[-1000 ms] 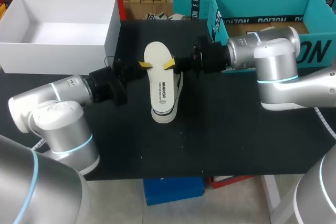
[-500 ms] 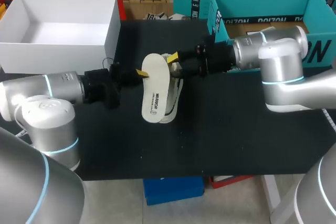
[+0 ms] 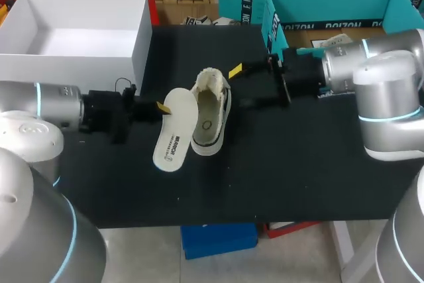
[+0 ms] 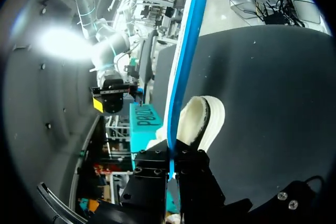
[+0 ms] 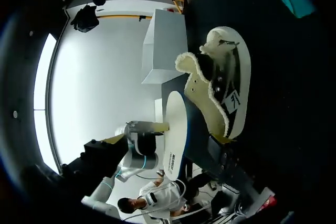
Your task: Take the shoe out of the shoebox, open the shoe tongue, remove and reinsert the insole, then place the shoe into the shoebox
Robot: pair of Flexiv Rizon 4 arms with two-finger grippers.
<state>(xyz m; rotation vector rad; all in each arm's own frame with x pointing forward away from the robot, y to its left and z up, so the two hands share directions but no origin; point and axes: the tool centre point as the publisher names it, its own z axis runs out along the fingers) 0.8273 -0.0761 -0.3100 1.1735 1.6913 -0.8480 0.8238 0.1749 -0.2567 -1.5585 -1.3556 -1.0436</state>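
Near the middle of the black table [image 3: 298, 164], the left gripper [image 3: 161, 107] is clamped on the far end of the pale insole [image 3: 173, 134]. The insole is out of the shoe [image 3: 212, 114] and hangs just beside it on the left, its near end low over the tabletop; whether that end touches cannot be told. Shoe and insole lie almost parallel, their long axes running from the far side of the table toward the near edge, with the insole slanting a little away from the shoe at its near end. The shoe stands on its sole, its fleece-lined opening facing up and empty. From the left wrist the insole [image 4: 184, 61] shows edge-on, pinched in that gripper, with the shoe [image 4: 202, 121] ahead and just to one side. The right gripper [image 3: 244, 88] hovers near the far right-hand side of the shoe, its fingers spread wide, nothing between them, clear of the shoe. The white shoebox [image 3: 140, 28] sits open at the far left corner, well apart from both. Removal looks done and setting the insole down on the table appears next. That falls to the left arm, which must lower the insole beside the shoe, while the right gripper is free to pull away.
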